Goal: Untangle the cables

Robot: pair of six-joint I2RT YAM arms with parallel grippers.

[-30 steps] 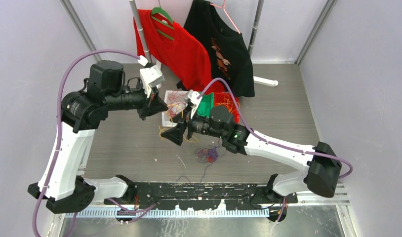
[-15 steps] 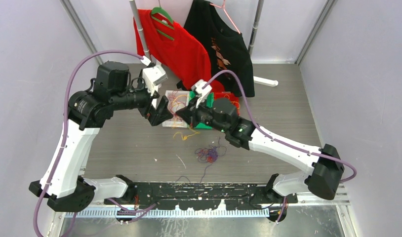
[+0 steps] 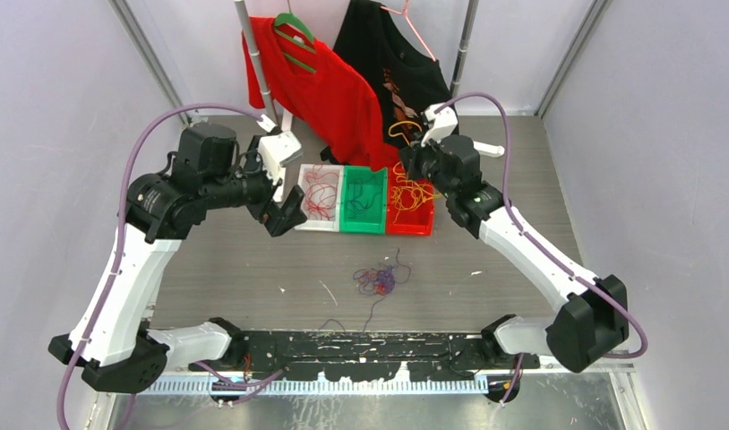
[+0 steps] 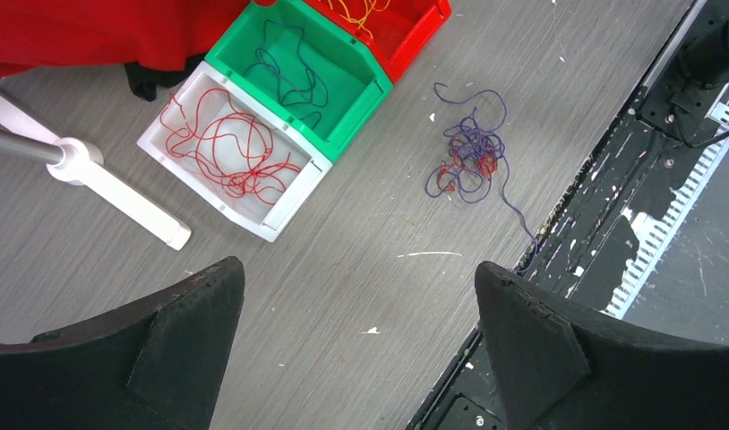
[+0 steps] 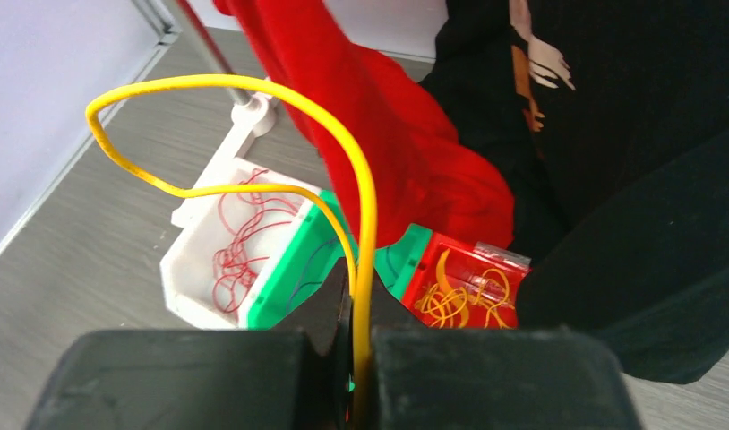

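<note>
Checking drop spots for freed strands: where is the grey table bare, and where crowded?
Bare: grey tabletop between the left arm and the purple-red cable tangle, and right of the red plastic bin. Crowded: around the white bin and green bin beside it, under the red shirt and black shirt.

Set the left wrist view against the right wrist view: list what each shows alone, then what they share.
Left wrist only: the tangled heap of purple and red cables on the table, framed by the open left fingers. Right wrist only: a yellow cable pinched in the shut right fingers. Both: the white bin holding red cables, the green bin and the red bin.
</note>
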